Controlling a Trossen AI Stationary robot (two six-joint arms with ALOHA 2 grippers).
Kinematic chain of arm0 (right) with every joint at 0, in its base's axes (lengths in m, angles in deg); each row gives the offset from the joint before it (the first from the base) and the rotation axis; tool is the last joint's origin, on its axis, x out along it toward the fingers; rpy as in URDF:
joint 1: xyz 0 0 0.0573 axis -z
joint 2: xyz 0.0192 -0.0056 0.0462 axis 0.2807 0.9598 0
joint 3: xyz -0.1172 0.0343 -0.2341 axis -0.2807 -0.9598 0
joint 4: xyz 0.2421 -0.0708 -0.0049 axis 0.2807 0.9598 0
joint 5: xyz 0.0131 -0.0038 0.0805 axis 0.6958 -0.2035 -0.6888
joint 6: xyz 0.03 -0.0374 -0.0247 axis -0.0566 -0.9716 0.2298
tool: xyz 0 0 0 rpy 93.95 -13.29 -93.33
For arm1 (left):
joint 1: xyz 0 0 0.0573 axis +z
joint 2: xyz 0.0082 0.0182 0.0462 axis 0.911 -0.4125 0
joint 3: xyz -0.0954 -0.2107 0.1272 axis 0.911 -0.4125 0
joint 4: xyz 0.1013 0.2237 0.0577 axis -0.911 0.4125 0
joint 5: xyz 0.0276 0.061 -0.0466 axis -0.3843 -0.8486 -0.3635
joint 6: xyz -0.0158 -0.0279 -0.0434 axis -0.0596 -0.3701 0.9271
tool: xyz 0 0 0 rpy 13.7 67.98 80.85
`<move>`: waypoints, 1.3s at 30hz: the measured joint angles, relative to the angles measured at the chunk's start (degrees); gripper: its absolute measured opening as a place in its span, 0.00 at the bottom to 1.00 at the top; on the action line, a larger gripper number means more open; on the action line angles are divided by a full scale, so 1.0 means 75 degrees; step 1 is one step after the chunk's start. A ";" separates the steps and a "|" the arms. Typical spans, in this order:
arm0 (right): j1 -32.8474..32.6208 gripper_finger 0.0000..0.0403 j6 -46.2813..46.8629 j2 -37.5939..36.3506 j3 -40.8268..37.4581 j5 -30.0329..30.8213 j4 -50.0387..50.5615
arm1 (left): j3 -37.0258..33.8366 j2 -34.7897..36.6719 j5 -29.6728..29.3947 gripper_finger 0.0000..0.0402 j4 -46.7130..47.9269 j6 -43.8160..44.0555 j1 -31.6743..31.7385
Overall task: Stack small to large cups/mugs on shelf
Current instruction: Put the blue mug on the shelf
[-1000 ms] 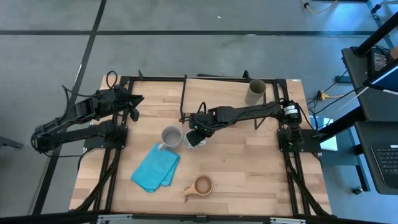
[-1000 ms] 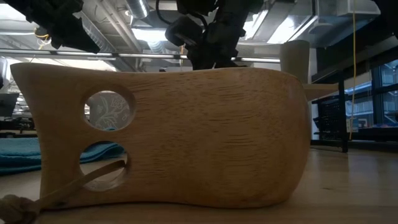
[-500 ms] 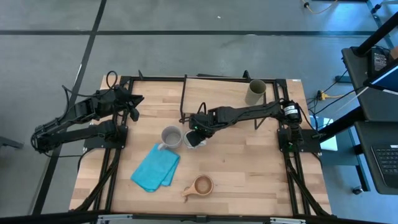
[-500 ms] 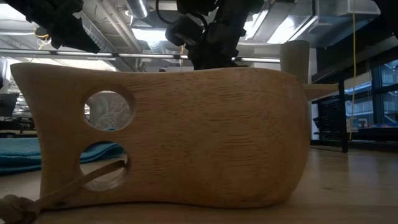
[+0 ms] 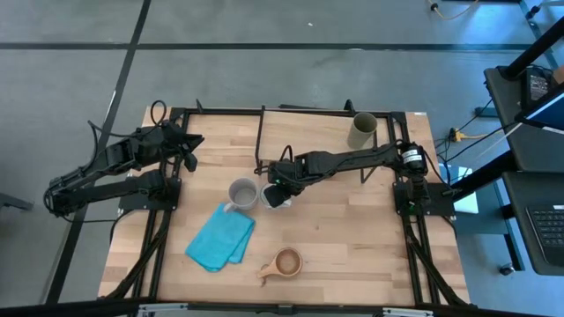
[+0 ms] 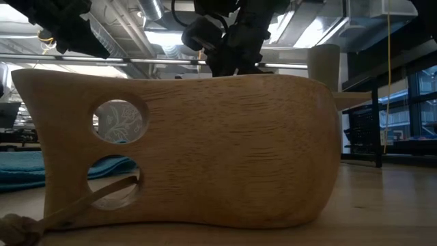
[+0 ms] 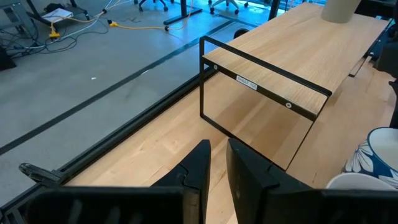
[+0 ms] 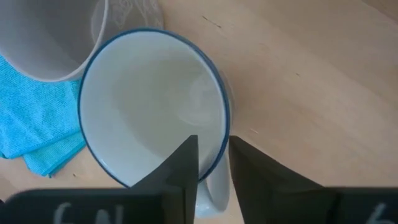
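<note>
The white mug (image 5: 276,197) with a blue rim stands upright mid-table, right beside the grey mug (image 5: 242,193). My right gripper (image 5: 278,187) reaches down over the white mug and is closing on its rim. The olive-green tumbler (image 5: 362,130) stands on the right end of the shelf's (image 5: 308,132) wooden top board. The small brown wooden cup (image 5: 284,262) sits near the table's near edge and fills the low view (image 6: 191,150). My left gripper (image 5: 189,157) waits slightly open at the table's far left, touching nothing. My right gripper (image 8: 213,168) straddles the white mug's rim (image 8: 217,158) beside the handle (image 8: 212,193), one finger inside the mug and one outside. The fingers come from above, pointing down. The mug stays upright next to the grey mug (image 8: 50,37).
A folded blue cloth (image 5: 220,239) lies on the table near the grey mug, toward the near left. The shelf's black metal legs (image 7: 202,87) stand behind the mugs. Bare wood stretches between the white mug and the wooden cup.
</note>
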 joint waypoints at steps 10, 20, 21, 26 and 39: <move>0.0000 0.06 -0.0050 0.0000 -0.0003 0.0017 0.0069 | 0.0000 0.0000 -0.0001 0.12 -0.0002 -0.0003 -0.0001; 0.0000 0.06 -0.0093 0.0003 -0.0003 0.0052 0.0067 | 0.0000 -0.0001 -0.0002 0.12 0.0000 -0.0003 0.0001; 0.0000 0.05 -0.0130 0.0003 0.0000 0.0054 0.0072 | -0.0002 0.0000 -0.0002 0.12 -0.0001 -0.0003 0.0001; 0.0000 0.03 -0.0248 0.0012 0.0313 0.0139 0.0300 | -0.0002 0.0000 0.0000 0.12 -0.0002 -0.0043 -0.0001; -0.0076 0.04 -0.0425 0.0012 0.1975 0.0233 0.3118 | -0.0003 0.0000 0.0000 0.12 -0.0037 -0.0189 -0.0001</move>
